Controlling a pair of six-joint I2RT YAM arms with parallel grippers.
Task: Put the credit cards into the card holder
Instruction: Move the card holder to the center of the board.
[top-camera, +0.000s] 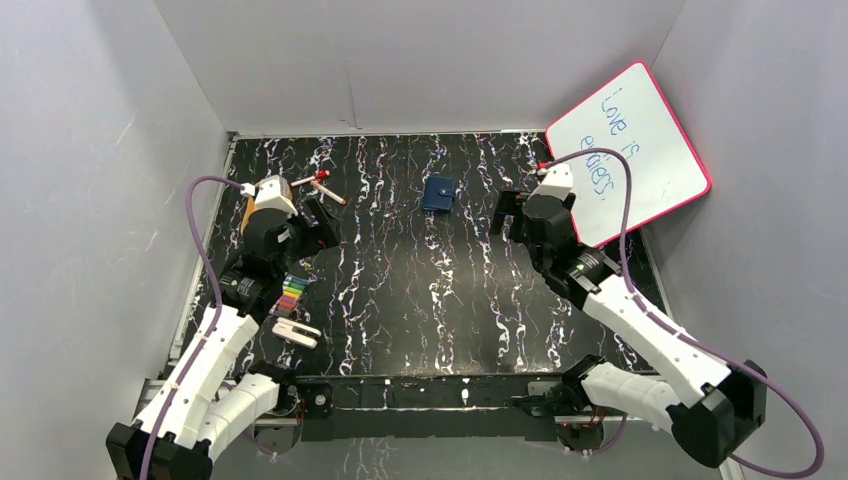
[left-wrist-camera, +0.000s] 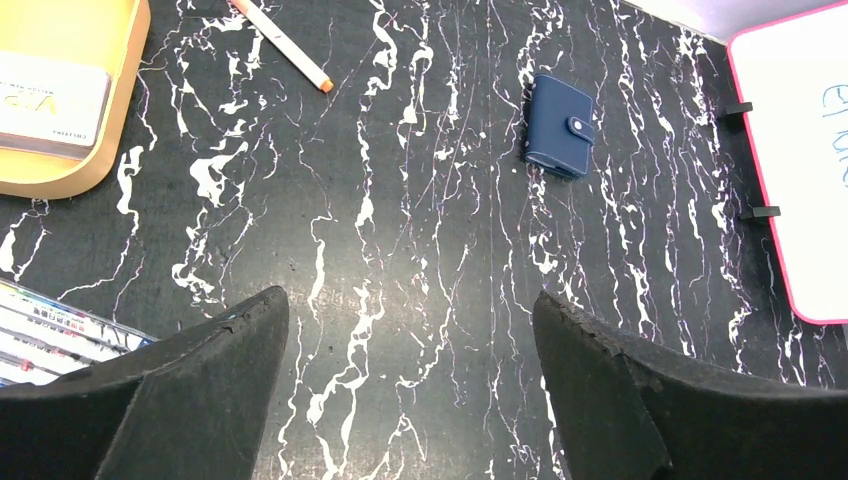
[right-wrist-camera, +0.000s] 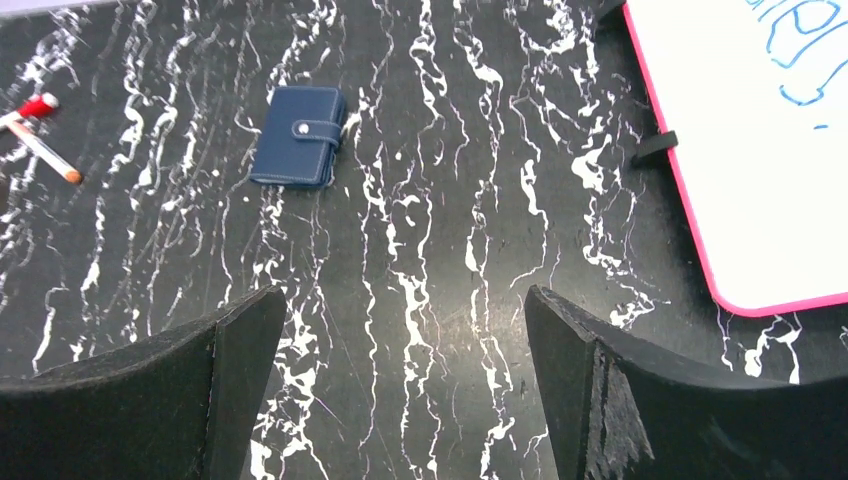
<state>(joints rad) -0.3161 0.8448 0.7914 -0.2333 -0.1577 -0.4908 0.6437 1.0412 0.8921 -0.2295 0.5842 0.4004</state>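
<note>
The card holder (top-camera: 438, 193), a navy-blue wallet, lies folded shut with its snap tab fastened at the back middle of the table. It also shows in the left wrist view (left-wrist-camera: 560, 126) and the right wrist view (right-wrist-camera: 298, 136). The credit cards (left-wrist-camera: 48, 102), pale grey-white, lie in an orange tray (left-wrist-camera: 100, 150) at the far left; in the top view the left arm hides them. My left gripper (top-camera: 318, 222) (left-wrist-camera: 408, 300) is open and empty, well left of the wallet. My right gripper (top-camera: 505, 213) (right-wrist-camera: 403, 295) is open and empty, right of the wallet.
A white marker with a red cap (top-camera: 322, 184) (left-wrist-camera: 283, 45) lies near the tray. A pack of coloured pens (top-camera: 291, 296) (left-wrist-camera: 40, 335) and a white block (top-camera: 297, 333) lie at the near left. A pink-rimmed whiteboard (top-camera: 630, 150) leans at the back right.
</note>
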